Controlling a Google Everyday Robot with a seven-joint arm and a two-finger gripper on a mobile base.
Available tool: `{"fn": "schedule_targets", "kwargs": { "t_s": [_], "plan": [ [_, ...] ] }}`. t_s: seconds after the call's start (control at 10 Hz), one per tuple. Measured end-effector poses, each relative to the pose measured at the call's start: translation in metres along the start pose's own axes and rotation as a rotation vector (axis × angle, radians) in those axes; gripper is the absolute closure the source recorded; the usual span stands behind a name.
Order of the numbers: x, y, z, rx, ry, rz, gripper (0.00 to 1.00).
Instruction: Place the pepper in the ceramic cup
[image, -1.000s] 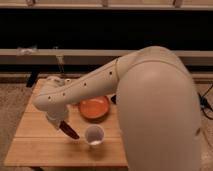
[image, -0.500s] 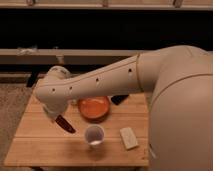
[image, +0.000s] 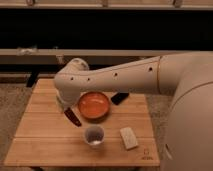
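The pepper (image: 73, 117) is small, dark red-brown and elongated. It hangs tilted from my gripper (image: 67, 110), well above the wooden table (image: 45, 135) and to the left of the orange bowl. My gripper is shut on the pepper's upper end, at the end of the white arm that reaches in from the right. The ceramic cup (image: 93, 136) is small, white and upright. It stands in front of the bowl, below and to the right of the pepper and apart from it.
An orange bowl (image: 94, 105) sits mid-table behind the cup. A pale rectangular block (image: 129, 138) lies right of the cup. A dark flat object (image: 119, 98) lies right of the bowl. My arm (image: 125, 75) spans the table's back. The table's front edge is near.
The gripper with the pepper has risen slightly and shifted a little right, toward the bowl and cup. The arm's bulk has swung back, uncovering the table's right side and the pale block.
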Motion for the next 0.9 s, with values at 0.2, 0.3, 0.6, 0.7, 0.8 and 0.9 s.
{"fn": "schedule_targets", "kwargs": {
  "t_s": [0.2,0.3,0.6,0.7,0.8,0.9],
  "plan": [
    [0.012,-0.019,-0.005,-0.006,-0.008,0.043,0.88],
    [0.018,-0.024,-0.005,-0.010,-0.010,0.059,0.88],
    [0.033,-0.041,-0.010,-0.016,-0.019,0.107,0.88],
    [0.037,-0.045,-0.010,-0.020,-0.020,0.121,0.88],
    [0.043,-0.049,-0.010,-0.023,-0.021,0.138,0.87],
    [0.050,-0.053,-0.011,-0.024,-0.021,0.154,0.82]
  ]
}}
